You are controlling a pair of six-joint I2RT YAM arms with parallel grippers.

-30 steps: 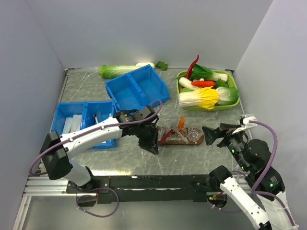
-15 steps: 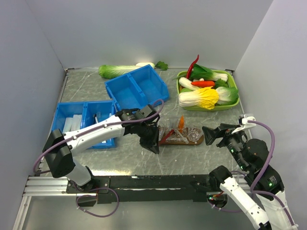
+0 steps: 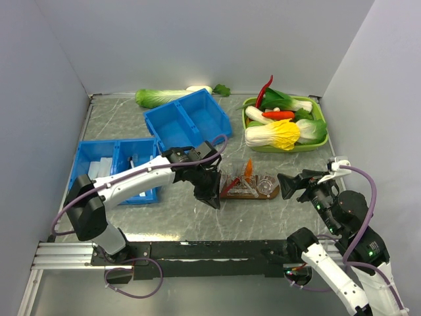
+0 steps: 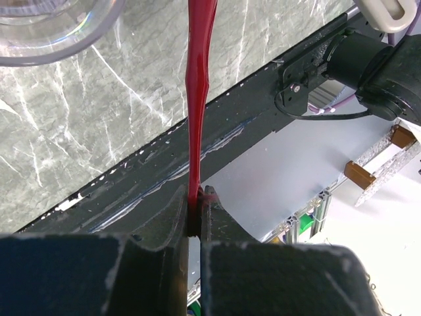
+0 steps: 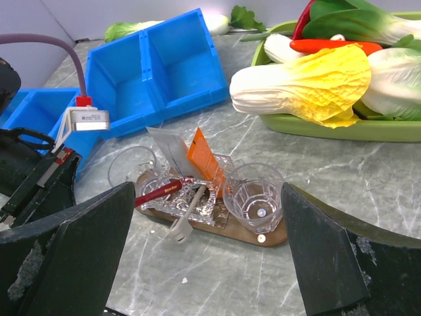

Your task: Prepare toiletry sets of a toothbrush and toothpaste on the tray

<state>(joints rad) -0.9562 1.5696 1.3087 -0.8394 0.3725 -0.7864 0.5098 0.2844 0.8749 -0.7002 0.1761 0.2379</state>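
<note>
The dark-brown tray (image 3: 268,193) lies in the middle of the table with three clear cups on it: left (image 5: 130,168), middle (image 5: 220,176) and right (image 5: 253,195). My left gripper (image 3: 212,196) is at the tray's left end, shut on the head end of a red brush (image 4: 197,99). The brush (image 5: 158,191) slants up toward the rims of the left and middle cups. A pale brush (image 5: 186,214) leans out of the middle cup, which also holds a white tube (image 5: 168,148) and an orange-ended tube (image 5: 207,158). My right gripper (image 3: 289,185) is open and empty, right of the tray.
Two blue bins stand at the left (image 3: 118,168) and behind the tray (image 3: 187,122). A green tray of toy vegetables (image 3: 284,125) is at the back right. A cabbage (image 3: 161,97) lies along the back wall. The black base rail (image 3: 210,250) runs along the near edge.
My left arm has shifted slightly right toward the tray, still holding the red brush. The right arm has not moved.
</note>
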